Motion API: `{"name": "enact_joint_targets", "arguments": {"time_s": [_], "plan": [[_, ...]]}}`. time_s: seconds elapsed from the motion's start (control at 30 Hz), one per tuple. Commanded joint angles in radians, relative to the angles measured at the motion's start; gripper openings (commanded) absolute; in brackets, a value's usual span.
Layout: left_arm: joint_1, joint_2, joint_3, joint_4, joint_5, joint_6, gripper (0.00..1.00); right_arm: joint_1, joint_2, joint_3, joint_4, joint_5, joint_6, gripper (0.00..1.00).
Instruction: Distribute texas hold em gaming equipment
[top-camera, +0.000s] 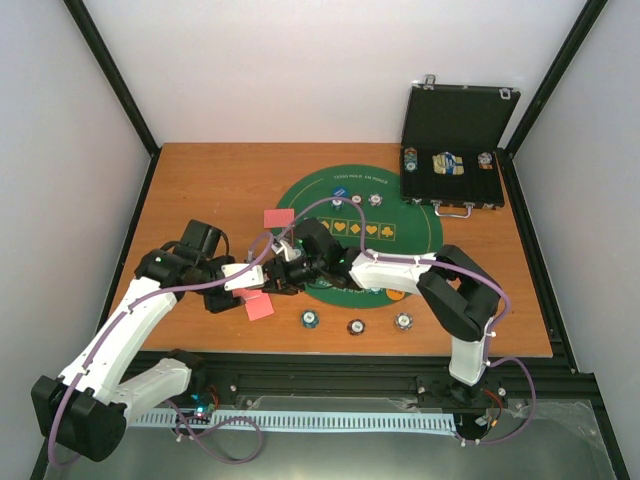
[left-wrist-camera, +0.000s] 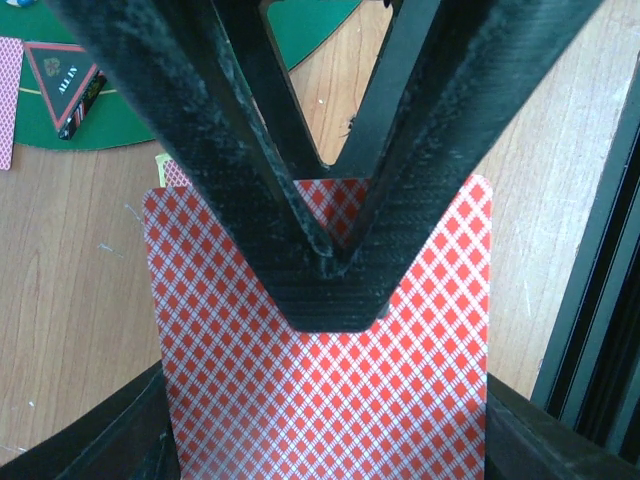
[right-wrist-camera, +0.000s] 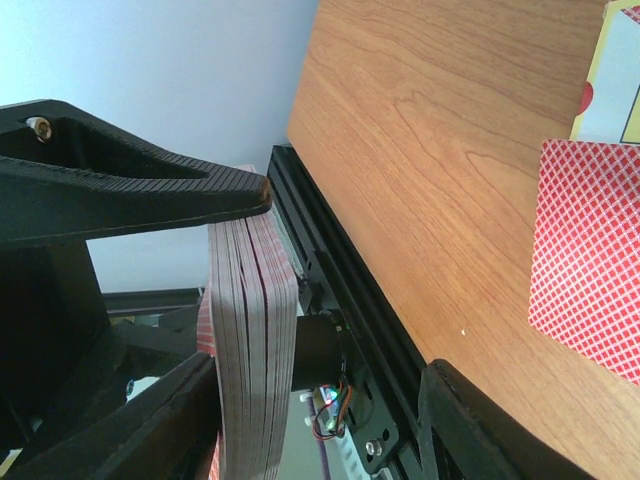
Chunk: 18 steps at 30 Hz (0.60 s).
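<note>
A stack of red-backed playing cards (right-wrist-camera: 255, 340) hangs above the wooden table (top-camera: 200, 180) where both claws meet, long axis along the clenched left claw (left-wrist-camera: 335, 272), edge-on to the right claw (top-camera: 305, 262), whose grip I cannot tell.

Thick red-backed card deck (right-wrist-camera: 255, 340), edge-on

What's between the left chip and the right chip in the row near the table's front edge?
A third poker chip sits between the left chip and the right chip, touching neither. The top external view shows it.
</note>
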Motion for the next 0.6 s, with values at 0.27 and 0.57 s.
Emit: {"name": "enact_joint_targets", "arguments": {"time_s": [0.27, 0.57], "plan": [[-0.001, -0.02, 0.04, 0.005, 0.011, 0.025, 0.32, 0.023, 0.034, 0.083, -0.096, 0.016, -0.015, 0.57], [-0.001, -0.023, 0.038, 0.002, 0.007, 0.025, 0.31, 0.035, 0.081, 0.118, -0.124, 0.016, -0.027, 0.57]]}}
